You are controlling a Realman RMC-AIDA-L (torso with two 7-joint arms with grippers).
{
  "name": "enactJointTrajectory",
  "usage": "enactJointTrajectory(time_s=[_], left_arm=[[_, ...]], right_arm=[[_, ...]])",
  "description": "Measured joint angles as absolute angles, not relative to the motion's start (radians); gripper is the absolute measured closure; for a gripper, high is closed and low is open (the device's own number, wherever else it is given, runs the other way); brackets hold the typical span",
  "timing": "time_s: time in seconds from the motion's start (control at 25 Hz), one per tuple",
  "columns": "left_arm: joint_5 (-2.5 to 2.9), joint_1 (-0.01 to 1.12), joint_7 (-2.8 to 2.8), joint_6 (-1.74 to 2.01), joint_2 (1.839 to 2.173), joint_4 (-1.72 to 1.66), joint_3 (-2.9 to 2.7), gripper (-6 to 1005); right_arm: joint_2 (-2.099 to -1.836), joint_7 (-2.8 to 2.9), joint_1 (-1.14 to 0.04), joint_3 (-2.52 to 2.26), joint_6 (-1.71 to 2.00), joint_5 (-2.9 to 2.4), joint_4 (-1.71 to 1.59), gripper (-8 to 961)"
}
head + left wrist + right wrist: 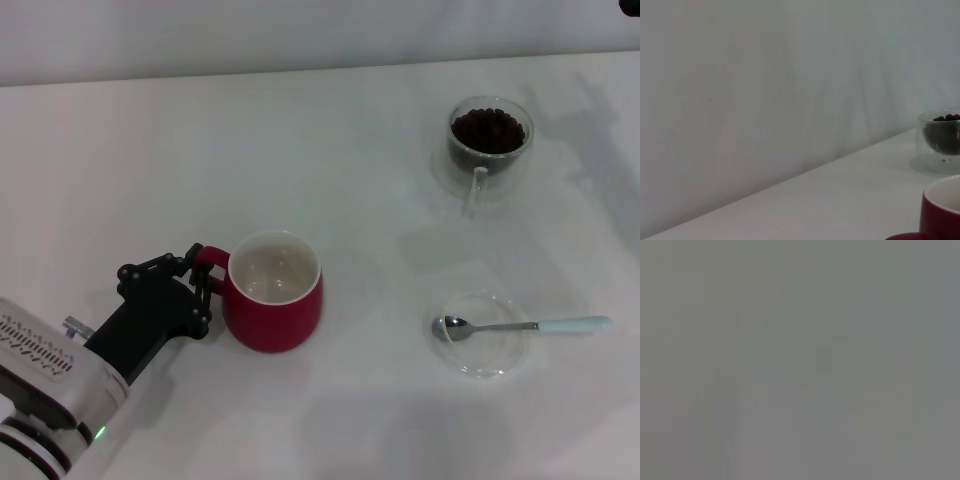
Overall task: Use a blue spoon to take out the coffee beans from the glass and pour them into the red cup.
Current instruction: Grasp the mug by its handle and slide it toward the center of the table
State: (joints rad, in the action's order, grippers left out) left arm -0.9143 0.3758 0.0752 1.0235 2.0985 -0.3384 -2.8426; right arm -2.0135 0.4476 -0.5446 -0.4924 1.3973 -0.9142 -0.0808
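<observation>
The red cup point(272, 305) stands at the near left of the white table, white inside. My left gripper point(204, 274) reaches in from the left, its black fingers closed around the cup's small loop handle. The glass point(489, 140) holding the coffee beans point(487, 128) is at the far right, its clear handle pointing toward me. The blue spoon point(520, 326) lies at the near right with its bowl on a clear saucer point(480, 358) and its handle pointing right. In the left wrist view the red cup point(940, 215) is close, with the glass point(941, 140) beyond it. My right gripper is out of view.
The white table point(330, 170) runs back to a pale wall point(765, 75). The right wrist view shows only a plain grey surface.
</observation>
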Motion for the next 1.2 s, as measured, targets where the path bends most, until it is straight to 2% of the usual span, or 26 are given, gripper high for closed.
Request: enactJointTrajectory(time_s=[0.8, 1.2], left_arm=[[-0.875, 0.362, 0.068, 1.026, 2.096, -0.345, -2.842, 796], [-0.885, 0.343, 0.063, 1.029, 2.095, -0.352, -2.837, 628]], right_arm=[[-2.016, 0.449, -0.545, -0.492, 1.394, -0.914, -0.090, 83], [-2.016, 0.451, -0.541, -0.492, 1.398, -0.914, -0.090, 83]])
